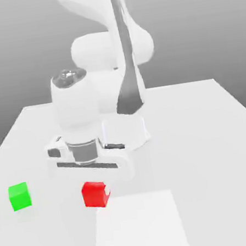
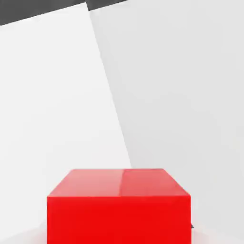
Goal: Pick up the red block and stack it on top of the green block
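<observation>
Exterior view gave a count of one red block [image 1: 95, 194] and one green block [image 1: 19, 196], two cubes in all, both low on the white table [image 1: 215, 133]. The red block sat directly under the hand of the single white arm [image 1: 104, 56], at the near edge of the table's plain surface and just above a lighter rectangular patch [image 1: 141, 228] marked on the tabletop. The gripper [image 1: 96, 191] reached down onto that block, and a pale fingertip [image 1: 107, 192] pressed against the cube's side toward the exterior view's right; the fingers were clamped on the red block, which looked to rest on the table or barely off it. The green block stood well apart, toward the exterior view's left, at nearly the same depth, upright and untouched, with nothing on top of it. Behind both cubes the arm's base [image 1: 127, 130] stood on the table, its upper links rising out of the frame. Hand view showed the same red block [image 2: 119, 205] very close, its top face and one side face visible, with the white table [image 2: 181, 95] and the lighter patch [image 2: 52, 105] behind it.
</observation>
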Robot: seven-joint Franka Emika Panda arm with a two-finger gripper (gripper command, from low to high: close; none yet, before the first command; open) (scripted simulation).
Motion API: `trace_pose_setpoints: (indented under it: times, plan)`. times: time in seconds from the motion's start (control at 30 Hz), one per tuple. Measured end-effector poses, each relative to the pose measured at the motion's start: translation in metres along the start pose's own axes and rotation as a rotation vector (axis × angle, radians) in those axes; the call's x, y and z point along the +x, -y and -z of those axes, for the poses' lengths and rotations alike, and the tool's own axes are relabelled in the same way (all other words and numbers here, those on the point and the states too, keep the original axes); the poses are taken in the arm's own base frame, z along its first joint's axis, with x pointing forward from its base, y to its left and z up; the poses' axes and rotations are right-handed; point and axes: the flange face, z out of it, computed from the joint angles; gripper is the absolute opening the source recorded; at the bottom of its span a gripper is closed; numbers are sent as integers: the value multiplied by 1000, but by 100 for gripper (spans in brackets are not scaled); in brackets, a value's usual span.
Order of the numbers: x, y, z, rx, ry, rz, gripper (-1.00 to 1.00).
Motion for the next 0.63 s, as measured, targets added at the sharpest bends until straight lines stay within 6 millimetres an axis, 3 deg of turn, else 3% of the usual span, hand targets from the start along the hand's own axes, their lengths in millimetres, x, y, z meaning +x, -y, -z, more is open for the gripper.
trace_pose_setpoints:
  times: [0.17, 0.33, 0.53, 0.57, 0.63]
  plan:
    - [86, -78, 17, 0, -1, -414, -100]
    - [141, -164, 29, 0, 0, -779, -100]
    - [145, -167, -23, 1, 1, -806, -100]
    - [145, -168, -29, 0, 0, -807, 100]
    - [145, -168, -29, 0, 0, -807, 100]
